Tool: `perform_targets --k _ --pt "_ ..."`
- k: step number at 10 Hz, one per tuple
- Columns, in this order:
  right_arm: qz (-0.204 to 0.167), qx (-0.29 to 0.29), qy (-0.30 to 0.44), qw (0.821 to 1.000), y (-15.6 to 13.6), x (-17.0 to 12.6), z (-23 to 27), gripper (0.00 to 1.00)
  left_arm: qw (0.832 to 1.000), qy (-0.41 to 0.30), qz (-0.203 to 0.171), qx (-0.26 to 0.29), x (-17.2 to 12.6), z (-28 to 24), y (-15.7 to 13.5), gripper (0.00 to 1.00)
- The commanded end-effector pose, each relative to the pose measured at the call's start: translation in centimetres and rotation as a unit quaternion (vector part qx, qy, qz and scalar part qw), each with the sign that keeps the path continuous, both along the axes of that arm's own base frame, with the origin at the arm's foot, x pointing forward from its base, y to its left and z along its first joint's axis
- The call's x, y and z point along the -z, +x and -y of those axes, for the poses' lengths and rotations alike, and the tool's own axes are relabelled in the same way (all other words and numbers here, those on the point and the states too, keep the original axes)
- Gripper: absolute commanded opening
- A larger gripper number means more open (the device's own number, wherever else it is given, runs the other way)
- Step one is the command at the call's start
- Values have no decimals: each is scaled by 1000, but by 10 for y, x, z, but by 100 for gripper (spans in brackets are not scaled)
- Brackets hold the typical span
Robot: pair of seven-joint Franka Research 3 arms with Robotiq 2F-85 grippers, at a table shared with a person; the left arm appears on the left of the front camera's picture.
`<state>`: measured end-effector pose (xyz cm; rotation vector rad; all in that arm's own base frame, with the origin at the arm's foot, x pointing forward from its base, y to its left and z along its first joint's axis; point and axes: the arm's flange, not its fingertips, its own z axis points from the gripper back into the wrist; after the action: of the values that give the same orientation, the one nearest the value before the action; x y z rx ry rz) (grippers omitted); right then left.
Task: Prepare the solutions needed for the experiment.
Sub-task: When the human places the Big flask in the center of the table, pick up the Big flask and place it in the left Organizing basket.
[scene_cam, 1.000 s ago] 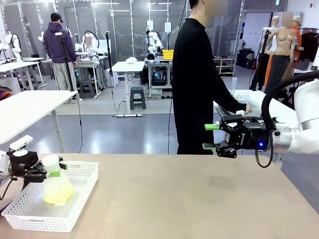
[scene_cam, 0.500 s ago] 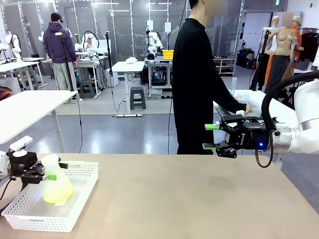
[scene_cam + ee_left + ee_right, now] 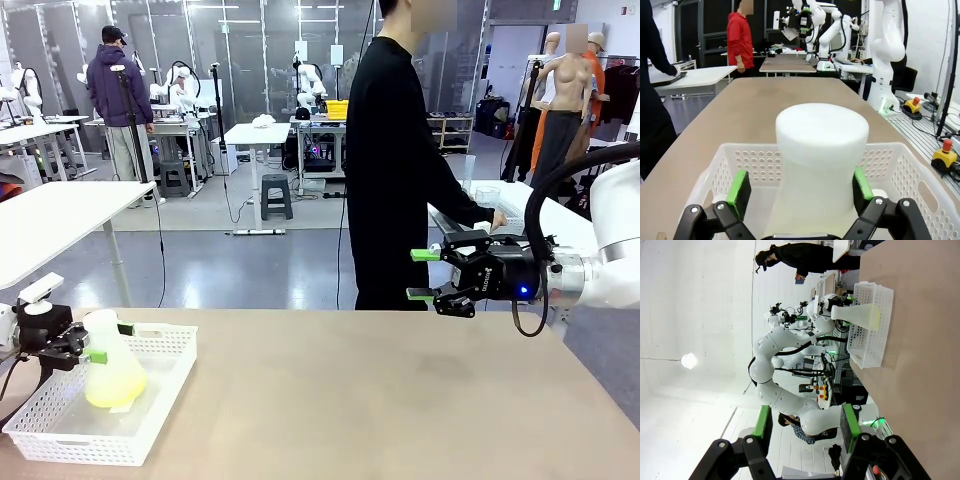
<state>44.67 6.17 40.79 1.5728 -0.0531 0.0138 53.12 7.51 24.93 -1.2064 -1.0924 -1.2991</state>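
Nearest, at the table's front left corner: a white perforated basket [image 3: 150, 385] holding a frosted conical flask [image 3: 112, 365], upright, with the solutions [image 3: 115, 388] as a shallow pale yellow-green layer in its wide base. The left gripper [image 3: 102, 342] sits at the flask's neck, one green pad on each side; in the left wrist view the pads [image 3: 738, 187] stand clear of the white neck [image 3: 821, 145], a wide gap on the left side and next to none on the right, so the claw reads as released and not grasping. The flask stands on its own on the basket floor. Middle ground: bare brown tabletop [image 3: 380, 400], nothing on it. Farther out on the right, the right gripper [image 3: 428, 275] hangs in the air above the table's far edge, its fingers apart with nothing between them: released and empty. Beyond it, a person in black [image 3: 390, 160] stands at the far side, hand on a second white table [image 3: 540, 215] with clear glassware, too small to make out. Risks from here, as judgement: the left gripper's right pad flanks the neck closely, so any sideways drift of the left arm while backing away could catch the neck and tip the flask, spilling the liquid through the basket's holes. A regrasp on the tapered frosted neck could slip.
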Motion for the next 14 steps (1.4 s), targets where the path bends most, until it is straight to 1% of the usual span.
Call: perform_targets --k 1,9,10,11,13,14 --pt "4 -1 1 1000 0 -1 -1 70 1000 -2 -2 7 0 1 -2 100" --pt "4 -1 1 1000 0 -1 -1 70 1000 -1 -1 1 0 1 0 100" --pt "4 -1 1 1000 0 -1 -1 70 1000 13 4 6 -5 -5 0 100" --pt "4 -1 1 1000 0 -1 -1 70 1000 24 9 -3 -12 -17 -1 100" --pt "4 -1 1 1000 0 -1 -1 70 999 21 12 -26 -25 -40 -4 100" --pt "4 -1 1 1000 0 -1 -1 70 999 7 7 -32 -32 -50 -7 100"
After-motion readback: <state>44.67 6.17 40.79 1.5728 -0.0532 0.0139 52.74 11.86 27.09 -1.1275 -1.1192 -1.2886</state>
